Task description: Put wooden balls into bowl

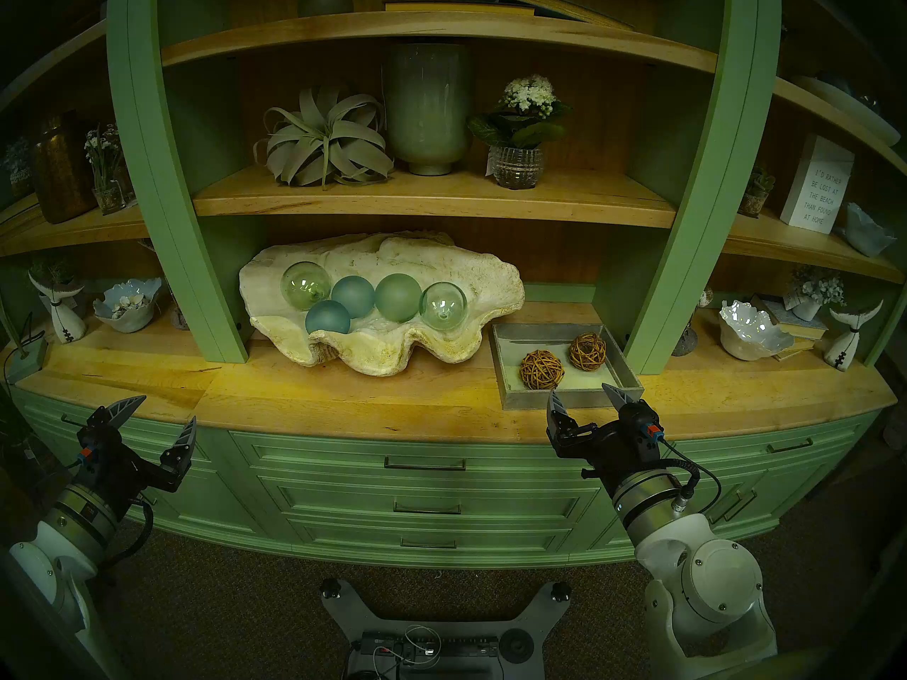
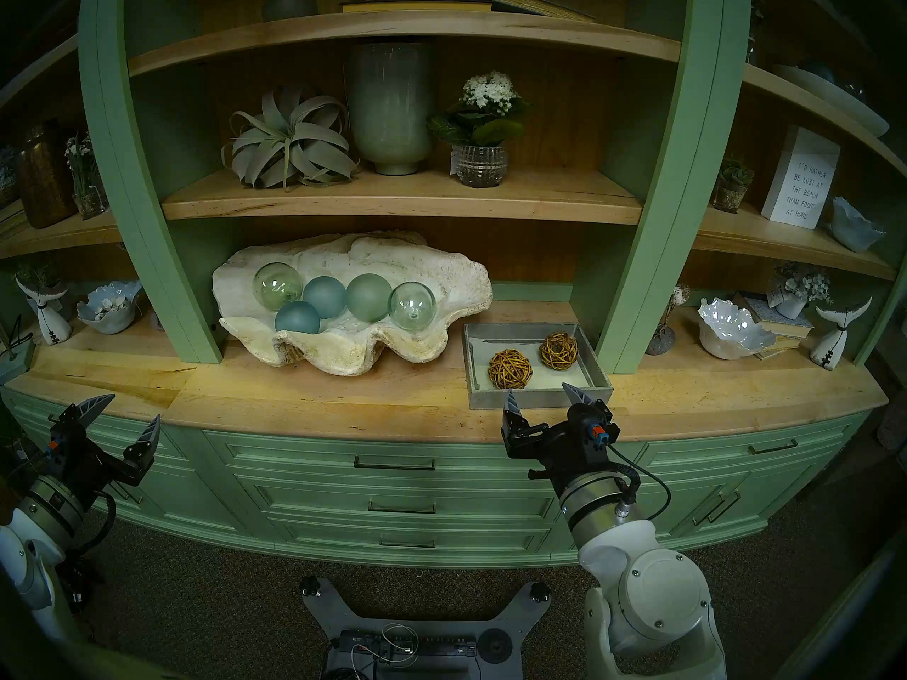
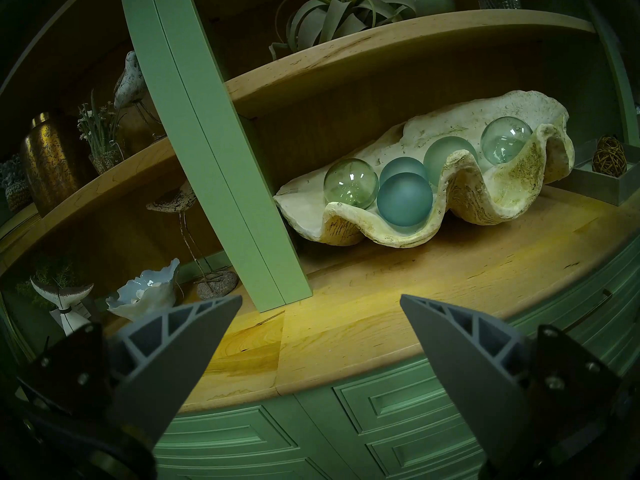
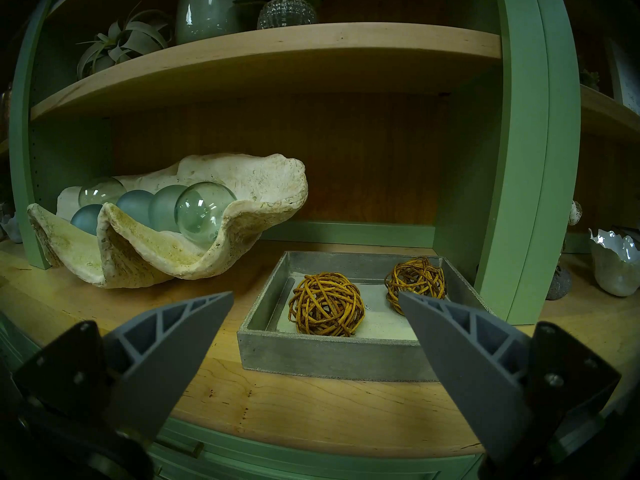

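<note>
Head stereo left shows a green cabinet with a wooden counter (image 1: 343, 399) running across the middle of the frame. At the centre sits the big cream shell bowl (image 1: 456, 281), and five glass balls (image 1: 352, 296) lie inside it, toward its left half. Just to the right of the bowl, near it but apart, a square grey tray (image 1: 505, 370) rests on the counter. Both wooden balls are in that tray: the near wooden ball (image 1: 542, 369) toward the lower left of the tray floor, the far wooden ball (image 1: 587, 351) up and to the right of it, with a gap between the two.

At the lower left of the frame the left claw (image 1: 159, 409) hangs in front of the drawers, below the counter edge, its two fingers spread wide with nothing between them. At the lower right the right claw (image 1: 584, 394) sits just before the tray's front wall, fingers likewise spread apart and empty, touching neither ball.

From the right wrist view the near wooden ball (image 4: 326, 304) shows in the gap between the fingertips, beyond them, and the far wooden ball (image 4: 415, 282) is partly hidden behind the right-hand finger (image 4: 460, 358). The bowl (image 4: 270, 178) fills the left centre there.
</note>
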